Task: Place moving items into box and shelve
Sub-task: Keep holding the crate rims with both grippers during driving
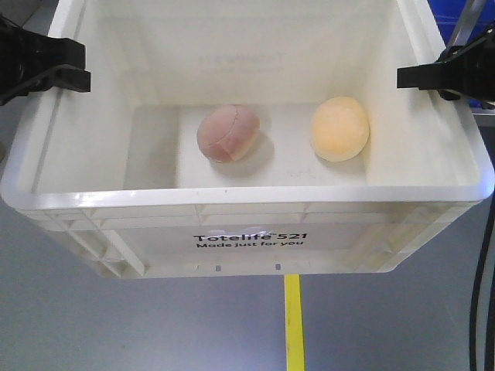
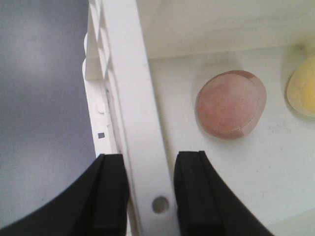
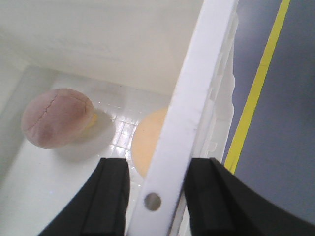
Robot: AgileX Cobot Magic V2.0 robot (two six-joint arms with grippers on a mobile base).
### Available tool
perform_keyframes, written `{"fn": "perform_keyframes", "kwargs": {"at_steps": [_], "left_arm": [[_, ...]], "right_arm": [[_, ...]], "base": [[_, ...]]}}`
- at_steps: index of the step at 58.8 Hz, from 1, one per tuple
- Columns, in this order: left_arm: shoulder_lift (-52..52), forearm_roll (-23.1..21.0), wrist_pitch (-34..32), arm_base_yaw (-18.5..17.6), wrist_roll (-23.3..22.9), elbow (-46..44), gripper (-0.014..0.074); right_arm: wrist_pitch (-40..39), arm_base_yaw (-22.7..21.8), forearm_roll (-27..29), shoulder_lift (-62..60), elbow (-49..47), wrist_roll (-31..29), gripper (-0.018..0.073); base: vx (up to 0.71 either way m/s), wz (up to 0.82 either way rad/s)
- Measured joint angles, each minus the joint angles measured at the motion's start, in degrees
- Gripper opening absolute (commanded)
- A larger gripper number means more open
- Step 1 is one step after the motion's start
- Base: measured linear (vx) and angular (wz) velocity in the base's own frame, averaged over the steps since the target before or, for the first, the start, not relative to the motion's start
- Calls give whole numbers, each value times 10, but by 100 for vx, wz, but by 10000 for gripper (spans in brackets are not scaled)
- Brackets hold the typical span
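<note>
The white box (image 1: 247, 197), printed "Totelife 521", hangs above the grey floor, held by its two side rims. Inside it lie the moving items: a pinkish-brown lump (image 1: 228, 134) with a crack line at the centre and a pale yellow-orange lump (image 1: 339, 128) to its right, apart from each other. My left gripper (image 1: 77, 69) straddles the left rim (image 2: 133, 98), one finger outside and one inside, shut on it (image 2: 151, 167). My right gripper (image 1: 404, 77) clamps the right rim (image 3: 197, 88) the same way (image 3: 158, 169). The pinkish lump (image 2: 230, 104) shows in both wrist views.
A yellow line (image 1: 292, 325) runs along the grey floor under the box's front wall. A blue bin (image 1: 464, 15) stands behind the box at the top right. A black cable (image 1: 486, 270) hangs down the right edge.
</note>
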Motion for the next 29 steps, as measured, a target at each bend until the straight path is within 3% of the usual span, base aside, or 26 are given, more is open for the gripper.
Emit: {"fn": "perform_keyframes", "kwargs": {"at_steps": [29], "left_arm": [[0, 0, 0, 0, 0, 0, -6]], "right_arm": [[0, 0, 0, 0, 0, 0, -6]], "base": [[47, 0]]}}
